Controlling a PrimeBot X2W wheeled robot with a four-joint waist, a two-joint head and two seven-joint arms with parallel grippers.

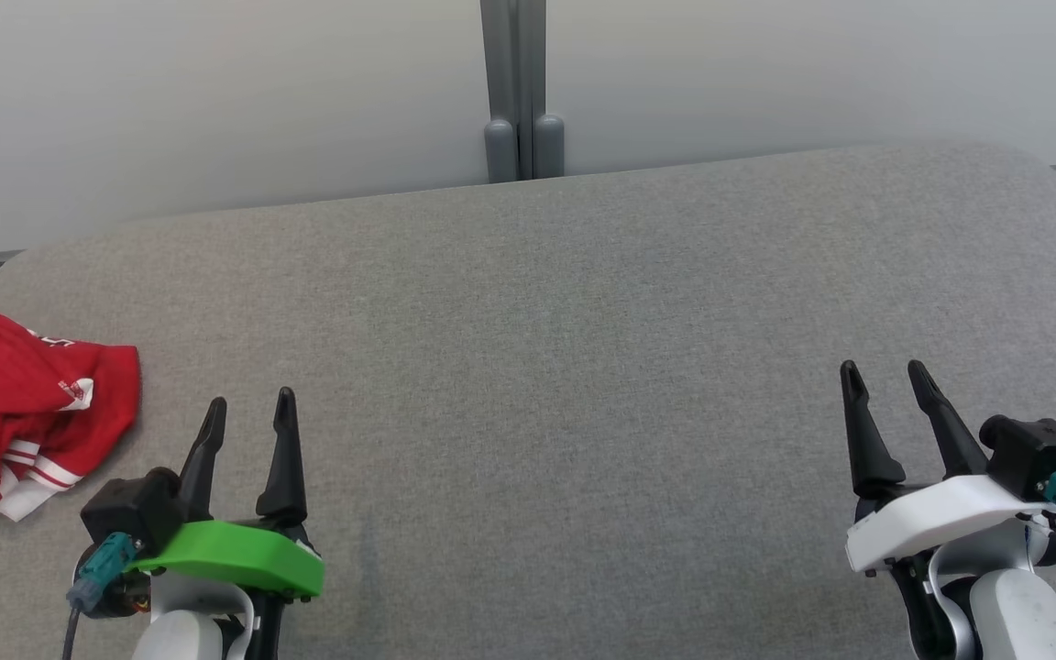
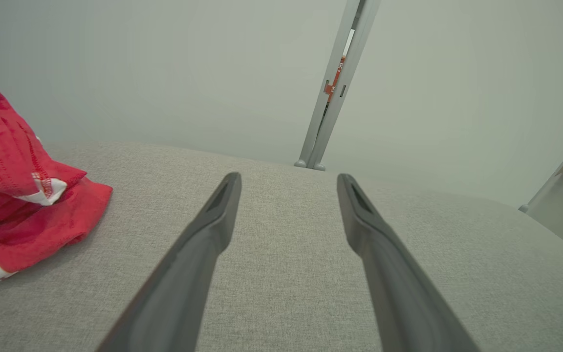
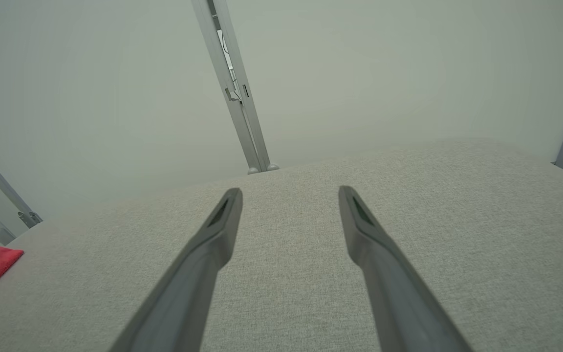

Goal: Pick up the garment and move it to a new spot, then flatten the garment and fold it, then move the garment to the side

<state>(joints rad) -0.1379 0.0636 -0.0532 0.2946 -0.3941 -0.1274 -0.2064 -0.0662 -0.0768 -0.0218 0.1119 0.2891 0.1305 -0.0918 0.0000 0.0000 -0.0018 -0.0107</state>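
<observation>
A crumpled red fabric garment [image 1: 28, 403] with white striped trim lay bunched at the left edge of the broad table [image 1: 583, 348] covered in grey woven cloth. The edge of the head view cut part of it off, and the white marks printed on its folds were too small to read. The left gripper [image 1: 251, 400], its two long dark fingers rising from a bright green plastic cover [image 1: 235, 555], sat at the lower left of that view. It was just to the right of the garment and apart from it. Its jaws stood wide apart, with only grey cloth showing between them. The right gripper [image 1: 883, 367], with the same dark fingers mounted under a white plastic cover [image 1: 940, 513], sat at the lower right, well apart from the garment. Its jaws were likewise spread wide over bare cloth. A small teal connector [image 1: 102, 564] hung from the black block beside the left wrist. Neither gripper touched the table. Beyond the table's rounded far edge, a slim grey metal post [image 1: 517, 92] stood upright against a pale plain wall [image 1: 216, 92]. In the left wrist view the garment rose in a loose heap to the left of the fingers, resting on the cloth. In the right wrist view only a red corner of it lay at the far left edge.
</observation>
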